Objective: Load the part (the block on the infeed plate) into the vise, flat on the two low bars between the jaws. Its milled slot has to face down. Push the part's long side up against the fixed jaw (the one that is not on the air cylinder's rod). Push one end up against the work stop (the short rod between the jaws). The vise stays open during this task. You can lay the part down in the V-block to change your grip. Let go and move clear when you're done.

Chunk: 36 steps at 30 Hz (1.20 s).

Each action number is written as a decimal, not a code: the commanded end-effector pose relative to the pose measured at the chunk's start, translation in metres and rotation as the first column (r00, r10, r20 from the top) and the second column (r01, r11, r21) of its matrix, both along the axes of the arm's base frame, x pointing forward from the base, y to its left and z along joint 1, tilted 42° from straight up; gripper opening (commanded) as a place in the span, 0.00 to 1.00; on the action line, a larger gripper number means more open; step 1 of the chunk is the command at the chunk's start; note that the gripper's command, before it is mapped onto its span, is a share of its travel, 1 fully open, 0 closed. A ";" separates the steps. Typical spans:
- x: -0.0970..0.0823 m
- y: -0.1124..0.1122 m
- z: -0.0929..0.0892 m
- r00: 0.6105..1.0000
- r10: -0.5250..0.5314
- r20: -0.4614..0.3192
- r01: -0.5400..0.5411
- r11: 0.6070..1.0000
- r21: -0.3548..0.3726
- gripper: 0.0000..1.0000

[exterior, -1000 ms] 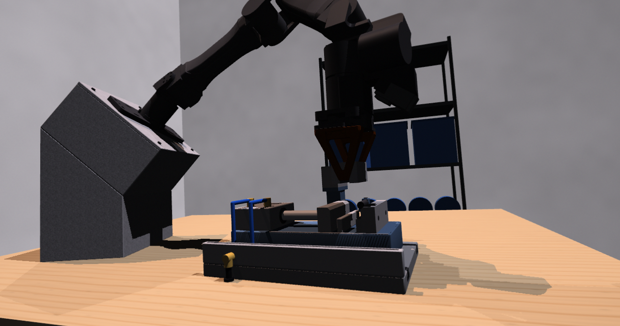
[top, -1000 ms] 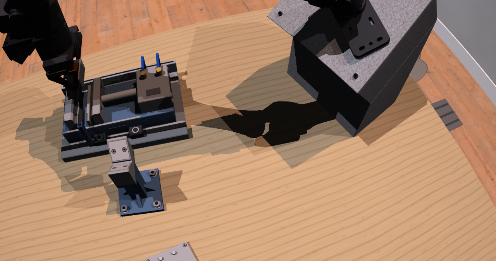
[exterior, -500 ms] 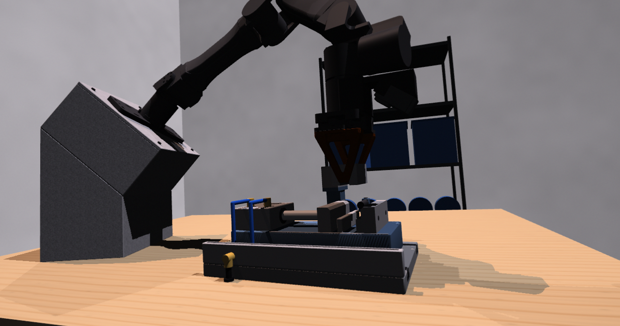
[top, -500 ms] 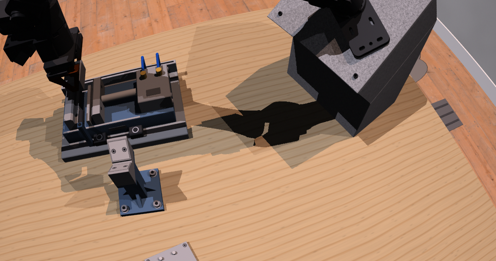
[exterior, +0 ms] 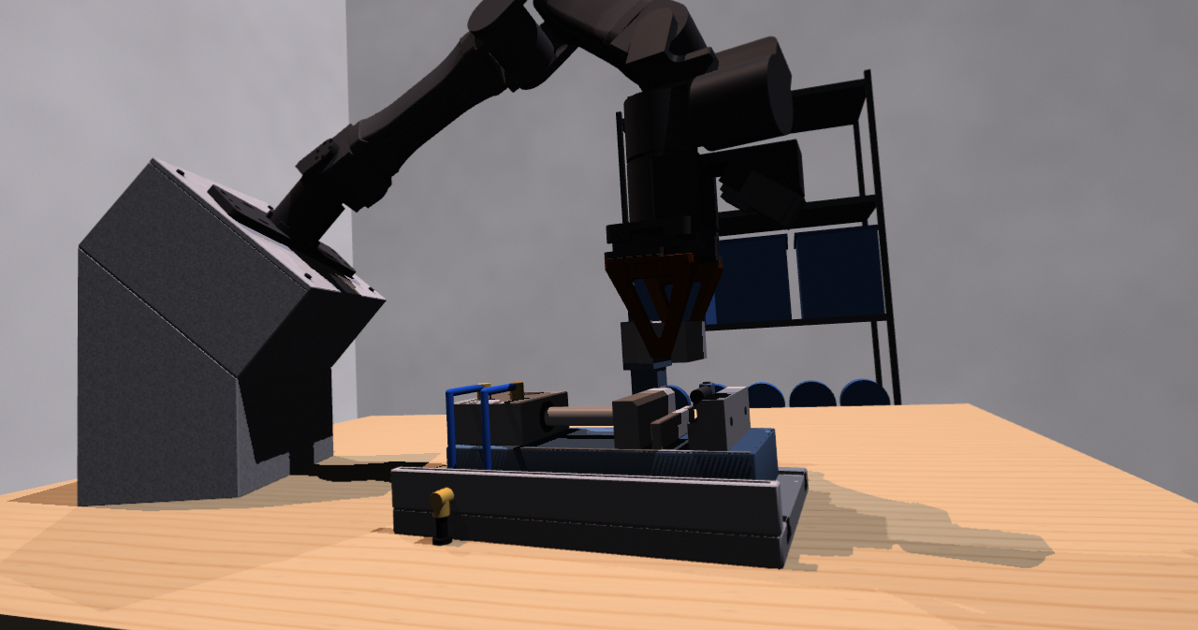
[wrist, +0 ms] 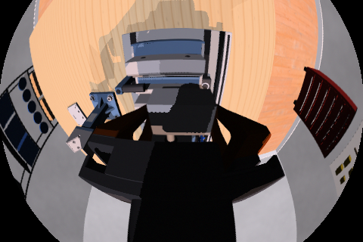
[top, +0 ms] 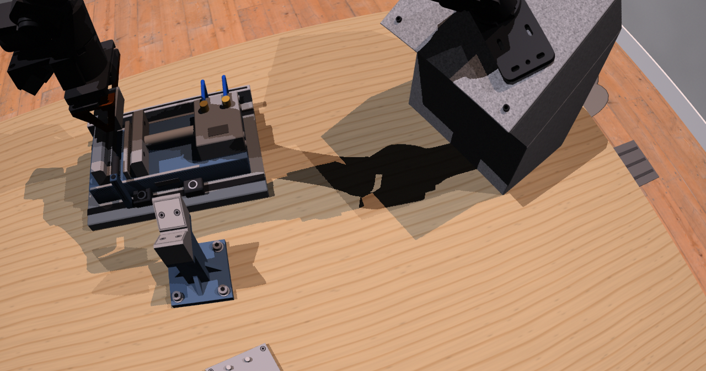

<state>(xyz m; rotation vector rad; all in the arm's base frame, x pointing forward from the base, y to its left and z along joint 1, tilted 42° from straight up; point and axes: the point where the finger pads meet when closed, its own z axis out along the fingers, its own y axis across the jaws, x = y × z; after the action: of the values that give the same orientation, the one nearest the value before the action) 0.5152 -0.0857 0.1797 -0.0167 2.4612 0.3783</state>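
My gripper (top: 109, 117) (exterior: 663, 343) (wrist: 181, 106) is shut on the grey part (exterior: 688, 341) (wrist: 160, 102), one finger at each end. It hangs above the vise, its long side about parallel to the jaws. I cannot make out the slot. The fixed jaw (top: 100, 164) (exterior: 723, 421) (wrist: 164, 68) shows just beyond the part in the wrist view. The moving jaw (top: 139, 148) (exterior: 638, 418) stands apart from it. The work stop (exterior: 702, 392) (wrist: 134, 88) lies toward the V-block side. The low bars are mostly hidden.
The V-block (top: 170, 214) (wrist: 76, 141) stands on a blue post beside the vise. The infeed plate (top: 253, 361) (wrist: 76, 113) lies beyond it. The air cylinder (top: 217, 122) (exterior: 503, 421) has two raised blue hoses (top: 202, 90). The grey arm pedestal (top: 557, 107) (exterior: 168, 358) stands behind.
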 end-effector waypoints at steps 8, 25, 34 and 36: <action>-0.002 -0.005 0.019 0.999 -0.019 0.044 0.019 1.000 -0.016 0.00; -0.003 -0.005 0.018 0.999 -0.021 0.042 0.022 1.000 -0.015 0.00; -0.003 -0.005 0.017 0.999 -0.020 0.040 0.021 1.000 -0.014 0.00; -0.003 -0.005 0.017 0.999 -0.020 0.040 0.021 1.000 -0.014 0.00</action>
<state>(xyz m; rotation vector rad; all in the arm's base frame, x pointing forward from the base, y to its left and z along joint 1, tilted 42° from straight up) 0.5156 -0.0845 0.1772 -0.0149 2.4626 0.3778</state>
